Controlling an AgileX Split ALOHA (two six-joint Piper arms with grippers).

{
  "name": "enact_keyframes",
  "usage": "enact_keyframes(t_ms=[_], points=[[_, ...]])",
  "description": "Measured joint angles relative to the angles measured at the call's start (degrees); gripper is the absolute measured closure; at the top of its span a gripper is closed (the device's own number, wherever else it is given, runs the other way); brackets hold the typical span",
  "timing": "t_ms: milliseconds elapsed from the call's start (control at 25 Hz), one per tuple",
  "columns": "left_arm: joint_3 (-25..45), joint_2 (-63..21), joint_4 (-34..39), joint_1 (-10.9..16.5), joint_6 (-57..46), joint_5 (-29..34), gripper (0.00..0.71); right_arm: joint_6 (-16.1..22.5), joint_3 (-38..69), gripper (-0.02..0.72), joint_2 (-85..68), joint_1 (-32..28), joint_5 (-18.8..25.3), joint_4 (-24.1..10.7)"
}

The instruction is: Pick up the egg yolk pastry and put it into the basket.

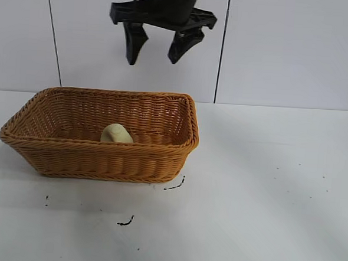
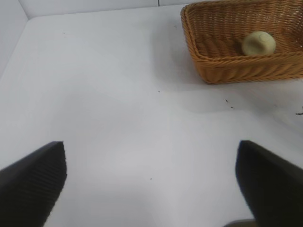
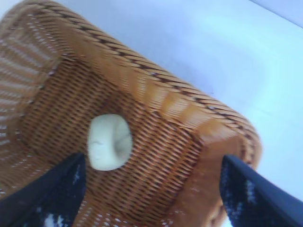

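Observation:
The egg yolk pastry [image 1: 116,134] lies inside the basket [image 1: 101,158], on its floor near the middle. It also shows in the left wrist view [image 2: 258,43] and the right wrist view [image 3: 110,142]. My right gripper [image 1: 153,61] hangs open and empty well above the basket's back rim. In its own view [image 3: 151,189] the jaws stand wide apart over the basket [image 3: 180,104]. My left gripper [image 2: 151,189] is open and empty above bare table, away from the basket [image 2: 236,71], and does not show in the exterior view.
The white table [image 1: 264,201] stretches to the right of and in front of the basket. Small black marks [image 1: 126,222] lie on it near the basket's front. A white wall with dark vertical seams [image 1: 222,45] stands behind.

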Motion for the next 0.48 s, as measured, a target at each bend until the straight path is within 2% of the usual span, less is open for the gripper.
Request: enact_keyframes(t_ms=[160, 360, 480], points=[[0.0, 0.0, 0.0, 0.0, 0.0, 0.0, 0.014, 0.0, 0.0, 0.141, 0.0, -8.11, 0.46, -0.79], [0.0, 0.0, 0.0, 0.0, 0.0, 0.0, 0.014, 0.79, 0.0, 0.141, 0.0, -18.68, 4.94, -1.17], [0.0, 0.0, 0.0, 0.0, 0.0, 0.0, 0.014, 0.98, 0.0, 0.141, 0.0, -22.98, 5.7, -0.99]])
